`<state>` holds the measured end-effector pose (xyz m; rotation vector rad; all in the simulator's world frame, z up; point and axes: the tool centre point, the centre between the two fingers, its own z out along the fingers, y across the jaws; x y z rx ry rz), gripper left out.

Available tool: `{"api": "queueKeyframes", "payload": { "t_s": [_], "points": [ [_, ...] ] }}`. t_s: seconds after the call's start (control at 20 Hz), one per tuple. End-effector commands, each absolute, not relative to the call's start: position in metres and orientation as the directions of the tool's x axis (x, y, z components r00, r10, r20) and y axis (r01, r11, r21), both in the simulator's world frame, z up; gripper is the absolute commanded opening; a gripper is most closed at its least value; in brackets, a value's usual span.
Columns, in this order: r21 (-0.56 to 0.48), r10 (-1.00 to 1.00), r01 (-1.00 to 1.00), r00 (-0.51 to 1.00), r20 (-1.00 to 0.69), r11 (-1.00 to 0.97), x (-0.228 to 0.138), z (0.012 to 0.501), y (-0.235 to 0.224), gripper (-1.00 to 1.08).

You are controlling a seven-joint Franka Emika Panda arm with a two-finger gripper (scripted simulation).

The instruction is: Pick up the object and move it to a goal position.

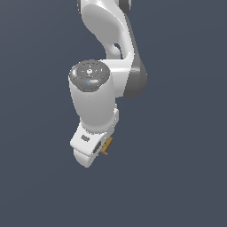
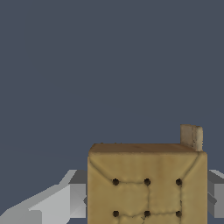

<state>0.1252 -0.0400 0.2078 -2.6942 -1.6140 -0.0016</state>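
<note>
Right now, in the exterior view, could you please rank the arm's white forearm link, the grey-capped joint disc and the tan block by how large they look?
1. White forearm link, largest.
2. Grey-capped joint disc.
3. Tan block, smallest by far; the gripper hides most of it, so its full extent is unclear here.

The exterior view looks from a moderate distance at the white arm against a plain blue-grey backdrop. The wrist view sits very close, facing out past the fingers. Both views share the tan block, a sliver under the gripper in the exterior view.
</note>
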Motion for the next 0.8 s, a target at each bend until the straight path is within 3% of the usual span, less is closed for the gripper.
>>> {"api": "queueKeyframes", "payload": {
  "t_s": [0.0, 0.75],
  "points": [
    [-0.001, 0.882, 0.882, 0.471, 0.001, -0.471, 0.131, 0.221, -0.048, -1.00],
    [0.000, 0.882, 0.882, 0.471, 0.000, -0.471, 0.144, 0.247, -0.066, -1.00]
  ]
}}
